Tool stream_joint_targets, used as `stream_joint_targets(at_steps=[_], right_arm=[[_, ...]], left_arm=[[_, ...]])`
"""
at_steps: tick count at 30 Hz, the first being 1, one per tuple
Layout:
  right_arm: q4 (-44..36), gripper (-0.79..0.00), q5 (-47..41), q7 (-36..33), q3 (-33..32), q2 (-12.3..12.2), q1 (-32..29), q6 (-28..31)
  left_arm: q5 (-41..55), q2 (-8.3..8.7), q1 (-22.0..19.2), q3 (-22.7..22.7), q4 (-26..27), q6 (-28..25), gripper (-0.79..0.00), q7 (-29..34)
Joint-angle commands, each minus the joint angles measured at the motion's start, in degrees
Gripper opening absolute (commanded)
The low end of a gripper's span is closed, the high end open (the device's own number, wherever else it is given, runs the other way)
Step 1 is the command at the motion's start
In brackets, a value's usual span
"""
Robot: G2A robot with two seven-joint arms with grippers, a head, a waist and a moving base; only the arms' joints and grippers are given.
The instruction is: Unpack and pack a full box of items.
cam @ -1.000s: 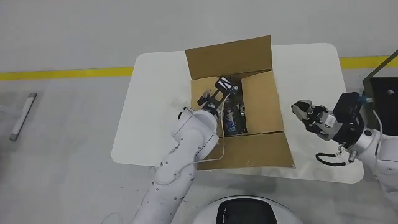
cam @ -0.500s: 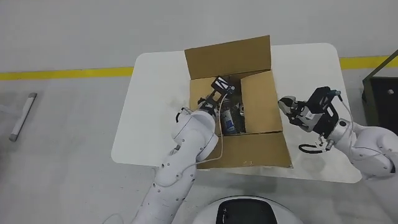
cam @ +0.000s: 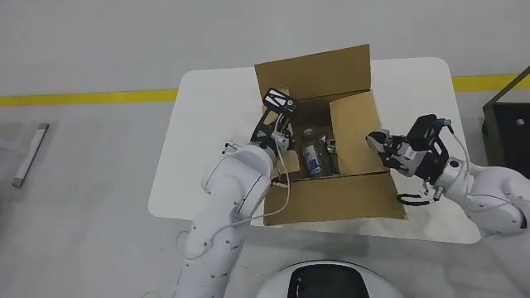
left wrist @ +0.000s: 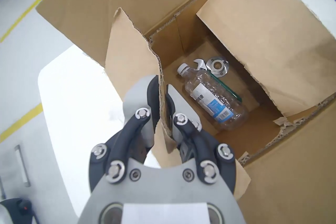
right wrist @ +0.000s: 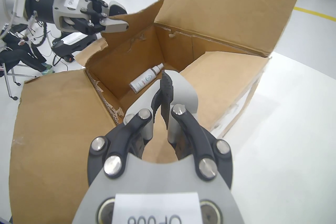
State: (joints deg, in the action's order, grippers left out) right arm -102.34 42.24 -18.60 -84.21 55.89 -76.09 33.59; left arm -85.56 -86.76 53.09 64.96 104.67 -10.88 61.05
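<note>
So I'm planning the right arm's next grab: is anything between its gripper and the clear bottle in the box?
Yes: the right flap leans inward between the right gripper and the clear bottle. From straight above, the bottle lies uncovered.

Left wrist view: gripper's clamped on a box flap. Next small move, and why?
Probably swing the left gripper outward, folding the torn flap it pinches away from the opening. That flap stands upright beside the plastic bottle, wrench and metal flange on the cardboard box floor, and the opposite flap leans inward.
</note>
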Motion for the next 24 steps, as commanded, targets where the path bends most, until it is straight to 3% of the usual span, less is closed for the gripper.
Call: stream_joint_targets(at_steps=[1,10,16,18,24], right_arm=[[0.88,-0.785,-1.02,-0.67,0.76,0.09,0.77,0.17],[2.64,-0.785,-1.59,-1.21,2.08,0.31,2.13,0.17],[2.7,-0.785,-1.7,-1.21,2.23,0.37,2.22,-0.1],[2.82,-0.785,-1.84,-1.18,2.23,0.39,2.18,-0.26],[3.72,-0.785,-1.8,-1.34,2.43,0.46,2.3,-0.69]], left_arm=[[-0.73,0.17,0.01,1.09,0.14,0.64,0.0,0.04],[-6.33,1.13,0.13,5.01,0.81,-0.85,0.0,0.04],[-16.25,2.15,0.29,8.75,-0.98,-0.88,0.0,-1.67],[-21.64,2.54,0.47,9.09,-1.91,-1.46,0.0,-2.59],[-25.82,2.86,1.49,9.46,-3.76,-1.48,0.0,-3.59]])
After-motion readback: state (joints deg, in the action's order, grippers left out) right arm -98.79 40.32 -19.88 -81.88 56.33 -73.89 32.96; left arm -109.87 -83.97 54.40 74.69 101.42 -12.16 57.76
